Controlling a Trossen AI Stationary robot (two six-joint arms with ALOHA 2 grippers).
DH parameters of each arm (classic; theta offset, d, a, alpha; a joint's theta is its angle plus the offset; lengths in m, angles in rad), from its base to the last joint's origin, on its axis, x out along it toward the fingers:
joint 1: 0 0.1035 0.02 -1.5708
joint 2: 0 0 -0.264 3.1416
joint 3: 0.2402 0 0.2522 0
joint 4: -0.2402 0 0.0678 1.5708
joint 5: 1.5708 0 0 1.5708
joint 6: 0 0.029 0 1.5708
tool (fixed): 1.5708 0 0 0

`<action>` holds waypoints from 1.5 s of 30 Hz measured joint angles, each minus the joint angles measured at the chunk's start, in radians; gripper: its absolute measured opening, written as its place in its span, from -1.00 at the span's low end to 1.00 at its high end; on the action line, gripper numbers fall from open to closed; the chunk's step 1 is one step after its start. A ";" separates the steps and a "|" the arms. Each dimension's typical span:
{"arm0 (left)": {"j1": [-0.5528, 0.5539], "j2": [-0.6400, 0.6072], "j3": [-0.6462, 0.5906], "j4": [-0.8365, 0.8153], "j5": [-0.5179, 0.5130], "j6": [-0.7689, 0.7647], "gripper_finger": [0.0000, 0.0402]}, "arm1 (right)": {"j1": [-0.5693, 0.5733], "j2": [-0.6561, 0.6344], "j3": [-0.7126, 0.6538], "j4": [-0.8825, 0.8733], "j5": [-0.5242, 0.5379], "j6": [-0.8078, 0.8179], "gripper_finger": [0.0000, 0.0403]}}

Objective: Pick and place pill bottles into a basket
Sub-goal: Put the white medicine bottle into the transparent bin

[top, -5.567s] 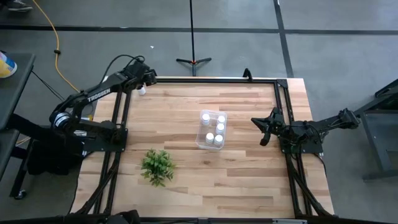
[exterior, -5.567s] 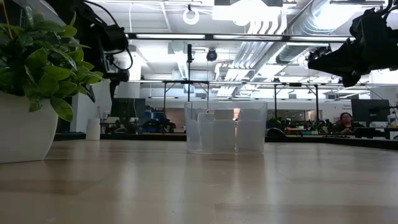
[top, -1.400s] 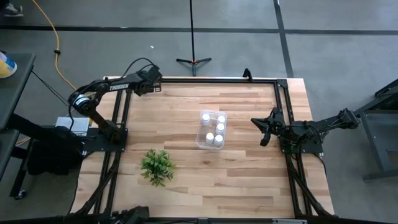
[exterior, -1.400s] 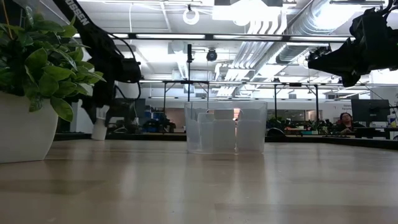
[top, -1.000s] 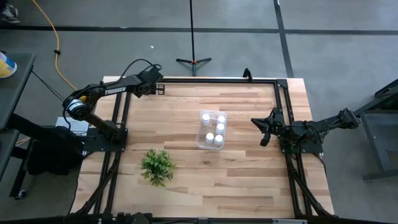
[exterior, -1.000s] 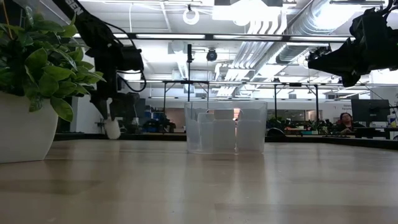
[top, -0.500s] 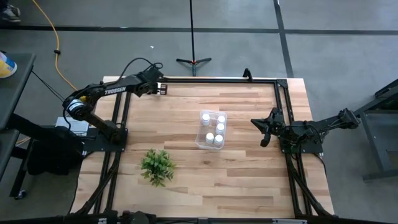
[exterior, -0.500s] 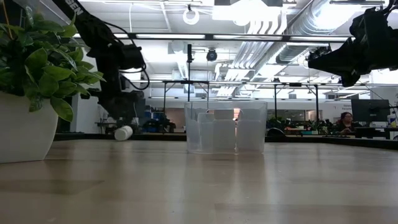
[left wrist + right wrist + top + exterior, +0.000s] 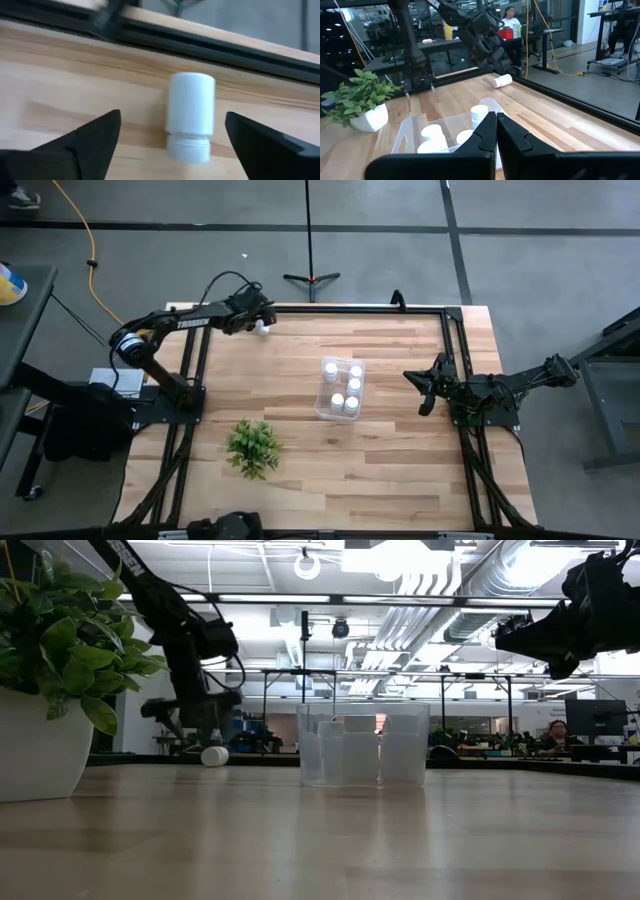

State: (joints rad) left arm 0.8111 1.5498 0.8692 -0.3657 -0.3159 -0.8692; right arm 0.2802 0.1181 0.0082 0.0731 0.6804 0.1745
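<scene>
One white pill bottle (image 9: 190,117) lies on its side on the table near the far left corner; it also shows in the high view (image 9: 263,326) and the low view (image 9: 214,755). My left gripper (image 9: 172,116) is open just above it, one finger on either side, with a gap on both sides. The clear basket (image 9: 340,388) stands mid-table with several white bottles upright inside (image 9: 445,135). My right gripper (image 9: 425,390) is shut and empty, raised at the table's right side.
A small green plant in a white pot (image 9: 252,445) stands near the table's near left. The black frame rail (image 9: 200,42) runs along the far edge just behind the lying bottle. Bare wood lies between the bottle and the basket.
The bottle stood upright on the table a few seconds ago; it has tipped over and now lies on its side on the table, a little farther toward the right. My left gripper has come down, and its fingers stand apart over the bottle.
</scene>
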 joint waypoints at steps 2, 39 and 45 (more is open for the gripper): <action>-0.006 0.031 0.000 0.038 0.041 -0.023 0.98 | 0.000 0.000 0.000 0.000 0.000 0.000 -0.99; -0.039 0.239 0.163 -0.131 0.069 0.136 0.11 | 0.000 0.000 0.000 0.000 0.000 0.001 -1.00; -0.039 0.236 0.165 -0.177 0.064 0.149 0.07 | 0.000 0.000 0.000 0.000 -0.002 0.003 -1.00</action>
State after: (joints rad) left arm 0.7723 1.7859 1.0340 -0.5423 -0.2522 -0.7203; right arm 0.2798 0.1181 0.0082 0.0731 0.6781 0.1772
